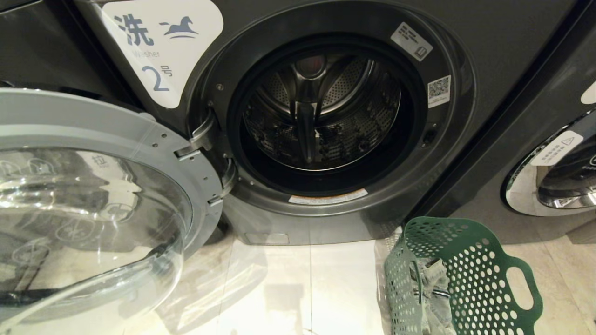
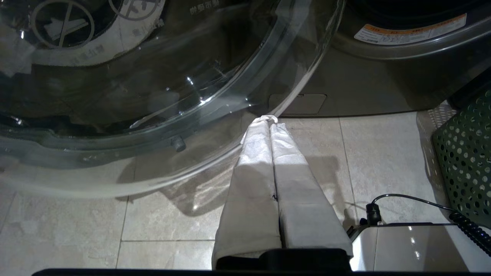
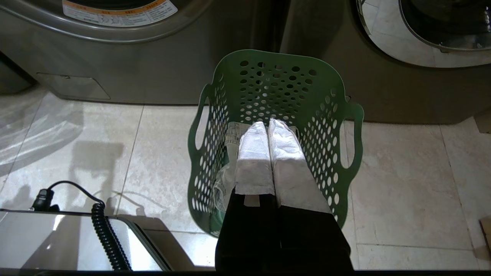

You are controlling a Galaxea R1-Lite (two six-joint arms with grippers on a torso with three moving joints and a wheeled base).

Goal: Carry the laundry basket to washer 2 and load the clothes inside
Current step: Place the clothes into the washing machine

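Washer 2 [image 1: 326, 116] fills the head view, its label "2" on the upper left and its drum dark inside. Its round glass door [image 1: 93, 204] hangs wide open on the left. The green perforated laundry basket [image 1: 465, 274] stands on the floor at the lower right, in front of the washer, with grey clothes [image 1: 435, 288] inside. In the right wrist view my right gripper [image 3: 268, 124], wrapped in white cloth, is shut and empty above the basket [image 3: 276, 88] and the clothes [image 3: 230, 153]. My left gripper [image 2: 269, 119] is shut and empty beside the door's glass rim [image 2: 230, 126].
A second machine [image 1: 554, 172] with a chrome door ring stands to the right of washer 2. The floor [image 1: 302, 288] is pale tile. My base's shiny corner with a coiled black cable [image 3: 107, 237] shows low in both wrist views.
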